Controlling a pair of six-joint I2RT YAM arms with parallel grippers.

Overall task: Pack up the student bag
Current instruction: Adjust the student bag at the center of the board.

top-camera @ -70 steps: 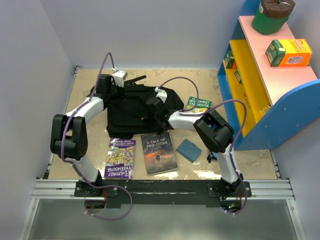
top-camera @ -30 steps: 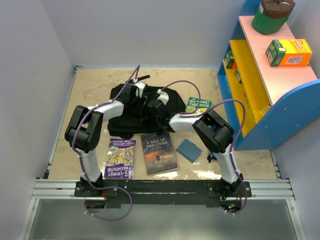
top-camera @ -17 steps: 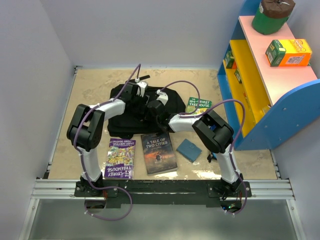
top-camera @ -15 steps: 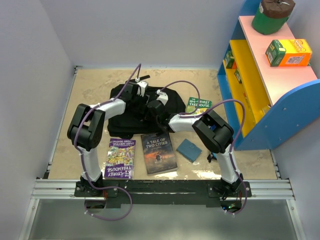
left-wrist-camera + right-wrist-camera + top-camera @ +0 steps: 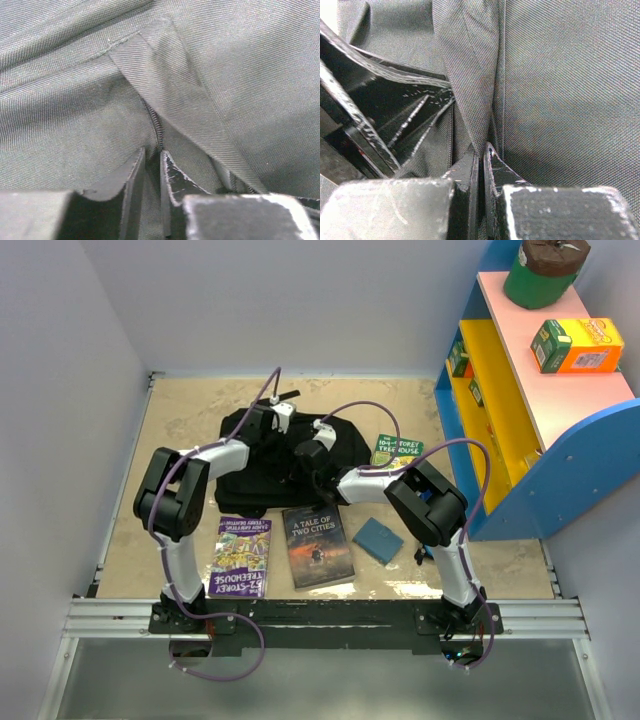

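Opening step: left hand (image 5: 151,156) pinches student bag (image 5: 250,490) fabric at zipper (image 5: 156,125), right hand (image 5: 481,150) pinches fold (image 5: 470,75); next probably pulling apart.

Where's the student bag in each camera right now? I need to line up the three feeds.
Top external: the student bag lies mid-table beyond the books, under both wrists.
Left wrist: the bag's fabric fills the frame.
Right wrist: the bag's fabric fills most of the frame.
Shared landmark: the raised fabric fold, apparently the same one, beside the left gripper and pinched by the right gripper.
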